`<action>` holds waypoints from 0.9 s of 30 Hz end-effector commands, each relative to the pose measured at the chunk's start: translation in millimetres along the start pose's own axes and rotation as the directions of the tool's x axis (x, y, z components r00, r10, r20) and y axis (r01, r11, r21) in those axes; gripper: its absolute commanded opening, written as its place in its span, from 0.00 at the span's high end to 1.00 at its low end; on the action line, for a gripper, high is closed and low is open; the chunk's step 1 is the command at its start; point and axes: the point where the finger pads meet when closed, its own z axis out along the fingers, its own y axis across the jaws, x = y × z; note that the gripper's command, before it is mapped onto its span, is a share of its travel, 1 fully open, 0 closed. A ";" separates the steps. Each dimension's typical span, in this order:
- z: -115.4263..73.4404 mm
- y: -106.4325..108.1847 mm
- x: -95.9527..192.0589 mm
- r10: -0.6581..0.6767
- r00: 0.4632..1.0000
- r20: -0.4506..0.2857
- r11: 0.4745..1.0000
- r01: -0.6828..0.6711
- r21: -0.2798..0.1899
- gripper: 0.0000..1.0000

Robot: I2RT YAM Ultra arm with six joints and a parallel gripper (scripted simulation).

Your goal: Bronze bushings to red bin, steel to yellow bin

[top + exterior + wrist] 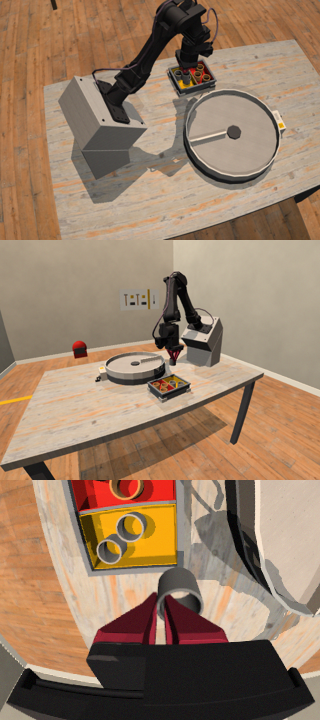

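Note:
My gripper (160, 598) is shut on a grey steel bushing (179, 588) and holds it in the air, just short of the two-part bin. It also shows in the exterior view (172, 361) and the top view (186, 78). The yellow bin (131, 538) holds two steel bushings (122, 538). The turntable (232, 133) lies to one side with no bushing on its disc, only a raised bar (208, 135) and a dark hub (234, 132).
The arm's grey pedestal (98, 113) stands at the table's left in the top view. A small white box (279, 122) with a yellow label sits against the turntable's far rim. The table edge (206, 402) runs close to the bin in the exterior view.

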 end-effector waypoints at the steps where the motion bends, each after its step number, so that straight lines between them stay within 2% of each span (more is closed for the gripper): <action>1: -4.9 9.4 -10.8 -0.080 0.997 0.022 0.996 0.079 0.035 1.00; 7: -4.5 20.5 -12.3 -0.130 0.991 0.020 0.991 0.129 0.035 1.00; 8: -15.4 23.8 -20.1 -0.129 0.990 0.053 0.991 0.128 0.023 1.00; 11: -4.4 27.0 -13.0 -0.158 0.987 0.020 0.987 0.157 0.036 1.00; 14: -11.7 30.0 -18.3 -0.161 0.986 0.042 0.987 0.160 0.028 1.00; 27: -9.5 31.4 -18.3 -0.161 0.986 0.041 0.987 0.160 0.028 1.00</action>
